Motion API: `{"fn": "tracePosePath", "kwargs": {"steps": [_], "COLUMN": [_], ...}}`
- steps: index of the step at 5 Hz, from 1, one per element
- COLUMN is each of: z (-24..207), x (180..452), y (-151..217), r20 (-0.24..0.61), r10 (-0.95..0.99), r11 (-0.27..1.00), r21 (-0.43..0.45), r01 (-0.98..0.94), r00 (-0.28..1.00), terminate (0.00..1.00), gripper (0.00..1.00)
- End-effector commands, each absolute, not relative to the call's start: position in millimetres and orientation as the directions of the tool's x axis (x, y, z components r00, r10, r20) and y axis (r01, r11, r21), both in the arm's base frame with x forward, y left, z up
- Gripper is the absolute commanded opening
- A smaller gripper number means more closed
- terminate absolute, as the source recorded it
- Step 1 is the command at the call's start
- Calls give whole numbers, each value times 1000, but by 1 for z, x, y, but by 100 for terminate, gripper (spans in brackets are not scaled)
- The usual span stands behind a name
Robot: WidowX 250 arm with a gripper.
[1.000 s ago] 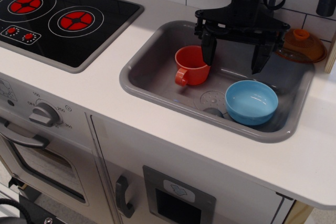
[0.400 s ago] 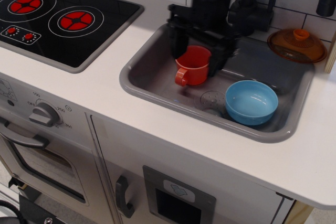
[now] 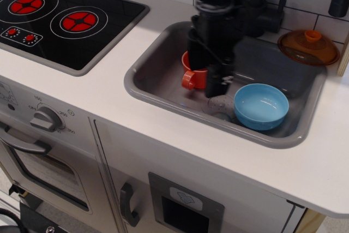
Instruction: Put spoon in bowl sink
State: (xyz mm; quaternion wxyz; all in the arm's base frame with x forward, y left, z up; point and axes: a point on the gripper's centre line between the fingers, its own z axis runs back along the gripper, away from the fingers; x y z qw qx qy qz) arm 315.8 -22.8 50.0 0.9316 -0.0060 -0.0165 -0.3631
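The grey sink [image 3: 163, 88] holds three things: a light-blue bowl [image 3: 261, 106] at its front right, an orange-red cup [image 3: 194, 75] towards the back left, and the black gripper [image 3: 212, 83] reaching down between them. The bowl sits upright and its inside is bare as far as the view shows. The cup's mouth is covered by the arm, so what it holds cannot be made out. Behind the sink, on the white counter [image 3: 109, 88], an orange lid [image 3: 308, 47] lies beside the dark tap [image 3: 262, 9].

Against the frame from a moment ago, the gripper has shifted lower: it then hung over the cup's right and back sides, and now its dark body covers most of the cup, with the tip low beside the embossed drain [image 3: 221, 103], just left of the bowl. A second ago it stood spread wide over the middle of the basin. Bowl, cup and lid lie where they were.

The gripper is blurred by motion and seen end-on, so I cannot tell whether its jaws are apart or closed, or whether anything is between them. The spoon does not show anywhere; it is possibly behind the gripper. The stove [image 3: 60, 17] at the left is cut off by the frame edge.
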Motion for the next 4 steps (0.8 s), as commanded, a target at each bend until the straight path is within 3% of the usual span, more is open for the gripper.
{"fn": "tracePosePath", "kwargs": {"steps": [1,2,4], "z": [52,29,19], "x": [325,327,329], "y": [-27,-29,-41], "r20": [86,92,76], "r10": [-836,-850,-853], "r11": [548,525,518], "r21": [77,86,4], "r01": [833,847,855], "r00": [542,518,516], "terminate": [0,0,0], "gripper": [100,100,100]}}
